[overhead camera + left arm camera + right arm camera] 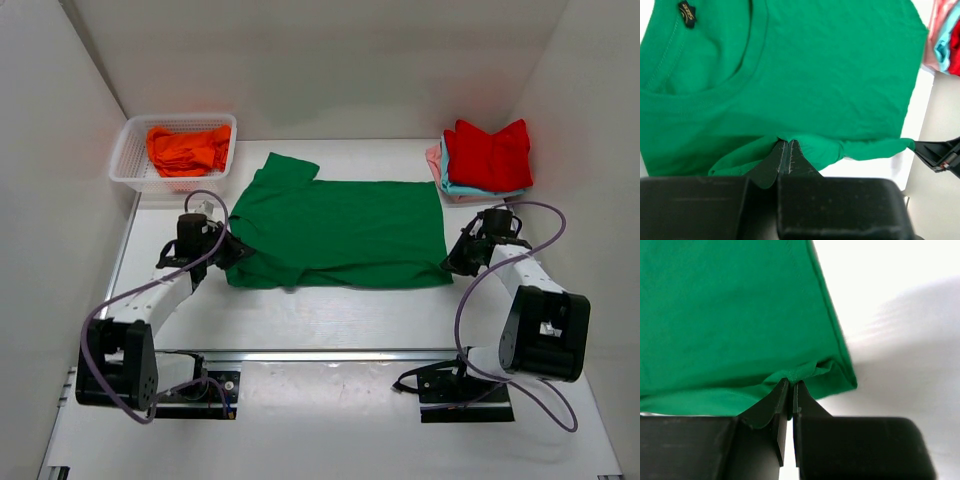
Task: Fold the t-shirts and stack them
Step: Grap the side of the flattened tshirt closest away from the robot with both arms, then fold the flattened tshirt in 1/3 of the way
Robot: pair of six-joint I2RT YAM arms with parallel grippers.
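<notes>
At mid-table, spread flat: green shirt [340, 232], long axis running left to right, collar to the left, hem to the right. Pinched along its near edge at both ends. Left gripper [232, 252] clenched on a bunched tuck of cloth at the near-left edge, just this side of the collar. Right gripper [452, 262] clenched on the near hem corner, cloth puckered between the tips in its wrist view. Each arm nearest its own end, so no crossing needed.

From both grips, rest of shirt lying away toward the back, flat on the table [330, 310], far sleeve sticking out at the far left.

Likely next: opening both grippers and letting go of the near edge.

Far right: stack [455, 185] of folded shirts, red shirt [490, 152] on top, apart from the hem. Far left: basket [128, 150] with orange shirt [188, 148], near the far sleeve but not touching.
</notes>
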